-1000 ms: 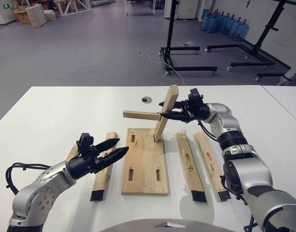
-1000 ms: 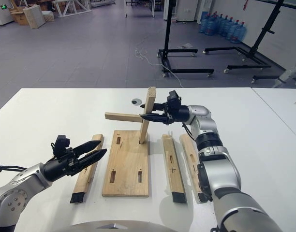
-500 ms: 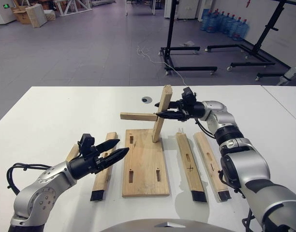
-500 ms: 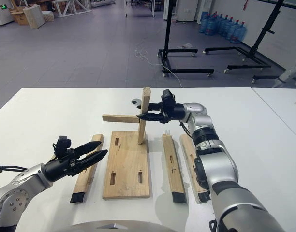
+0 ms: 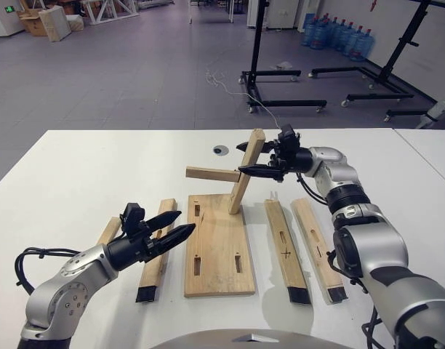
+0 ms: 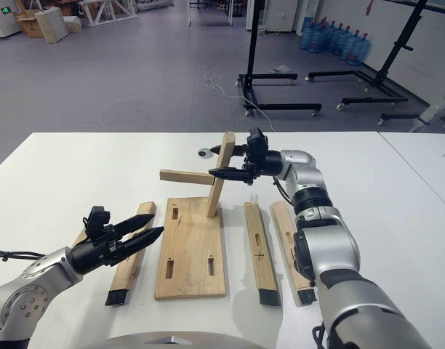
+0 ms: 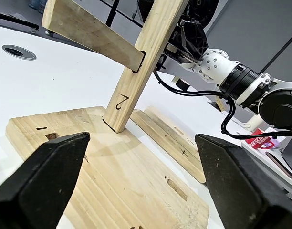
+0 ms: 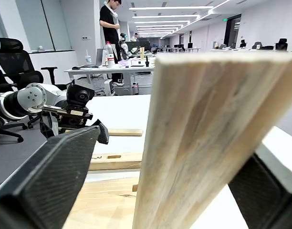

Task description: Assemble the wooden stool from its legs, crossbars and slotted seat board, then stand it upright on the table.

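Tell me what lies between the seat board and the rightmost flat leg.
One more leg lies flat there, between the seat board and the rightmost leg, touching neither; the left eye view shows it.

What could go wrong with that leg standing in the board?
1. The leg leans in its slot in the seat board, and the right gripper is open around it, so it may topple, pulled by the crossbar jutting to one side.
2. The left gripper hovers open beside the board, likely too far to catch it.
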Action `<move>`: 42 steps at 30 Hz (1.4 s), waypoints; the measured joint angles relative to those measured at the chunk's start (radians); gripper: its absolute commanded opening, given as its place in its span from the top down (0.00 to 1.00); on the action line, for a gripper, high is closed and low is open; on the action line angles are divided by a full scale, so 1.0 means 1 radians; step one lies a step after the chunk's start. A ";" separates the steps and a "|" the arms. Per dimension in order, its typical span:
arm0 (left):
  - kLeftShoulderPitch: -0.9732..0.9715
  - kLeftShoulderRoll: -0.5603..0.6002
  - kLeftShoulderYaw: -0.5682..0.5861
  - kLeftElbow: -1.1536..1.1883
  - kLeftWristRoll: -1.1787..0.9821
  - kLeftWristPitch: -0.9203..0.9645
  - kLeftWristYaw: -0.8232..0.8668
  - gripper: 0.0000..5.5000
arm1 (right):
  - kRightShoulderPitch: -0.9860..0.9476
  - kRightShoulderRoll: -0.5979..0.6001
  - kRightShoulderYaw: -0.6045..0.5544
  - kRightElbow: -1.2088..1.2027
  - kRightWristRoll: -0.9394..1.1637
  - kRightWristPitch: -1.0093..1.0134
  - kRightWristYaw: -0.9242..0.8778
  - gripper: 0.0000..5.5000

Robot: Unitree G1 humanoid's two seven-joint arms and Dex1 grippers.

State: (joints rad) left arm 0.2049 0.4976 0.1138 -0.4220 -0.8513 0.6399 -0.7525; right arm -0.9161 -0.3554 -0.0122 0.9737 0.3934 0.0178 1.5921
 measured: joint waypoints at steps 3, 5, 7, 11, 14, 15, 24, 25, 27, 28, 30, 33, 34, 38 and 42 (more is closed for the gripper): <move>0.000 -0.009 -0.003 0.000 0.003 -0.002 0.000 0.27 | -0.021 -0.014 -0.073 -0.023 0.015 -0.013 -0.076 0.12; 0.001 -0.011 -0.003 0.000 0.004 -0.005 0.000 0.27 | -0.032 -0.028 -0.115 -0.086 0.037 -0.012 -0.129 0.12; 0.001 -0.014 -0.003 0.001 0.008 -0.009 0.000 0.27 | -0.036 -0.033 -0.143 -0.178 0.063 0.018 -0.153 0.12; 0.001 -0.020 -0.001 0.004 0.011 -0.018 0.002 0.27 | 0.015 -0.029 -0.174 -0.388 0.129 0.071 -0.222 0.12; 0.012 -0.027 -0.003 0.004 0.024 -0.023 0.002 0.27 | 0.121 -0.025 -0.164 -0.545 0.168 0.144 -0.247 0.12; 0.018 -0.029 -0.004 0.004 0.028 -0.027 0.003 0.27 | 0.143 -0.023 -0.155 -0.561 0.170 0.163 -0.250 0.12; 0.017 -0.041 -0.021 0.013 0.042 -0.036 0.010 0.27 | 0.227 -0.049 -0.026 -0.652 0.128 0.200 -0.222 0.12; 0.017 -0.044 -0.022 0.013 0.042 -0.036 0.011 0.27 | 0.225 -0.052 -0.027 -0.652 0.128 0.202 -0.223 0.12; 0.017 -0.050 -0.024 0.013 0.042 -0.037 0.014 0.27 | 0.223 -0.052 -0.036 -0.652 0.139 0.213 -0.233 0.12; 0.018 -0.052 -0.025 0.013 0.043 -0.037 0.015 0.27 | 0.221 -0.051 -0.045 -0.653 0.152 0.216 -0.240 0.12; 0.020 -0.056 -0.026 0.012 0.044 -0.039 0.016 0.27 | 0.212 -0.046 -0.082 -0.676 0.185 0.220 -0.270 0.12; 0.027 -0.059 -0.029 0.011 0.049 -0.043 0.017 0.27 | 0.182 -0.037 -0.151 -0.739 0.257 0.243 -0.350 0.12; 0.028 -0.060 -0.029 0.011 0.050 -0.046 0.018 0.27 | 0.174 -0.033 -0.178 -0.761 0.286 0.257 -0.393 0.12; 0.031 -0.078 -0.031 -0.004 0.073 -0.073 0.041 0.27 | 0.176 -0.026 -0.270 -0.780 0.250 0.242 -0.663 0.12; 0.040 -0.135 -0.010 -0.037 0.145 -0.148 0.162 0.27 | 0.279 -0.020 -0.308 -0.804 0.095 0.250 -1.027 0.12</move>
State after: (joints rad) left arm 0.2449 0.3622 0.1034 -0.4592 -0.7063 0.4922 -0.5907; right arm -0.6368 -0.3750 -0.3207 0.1696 0.4885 0.2682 0.5654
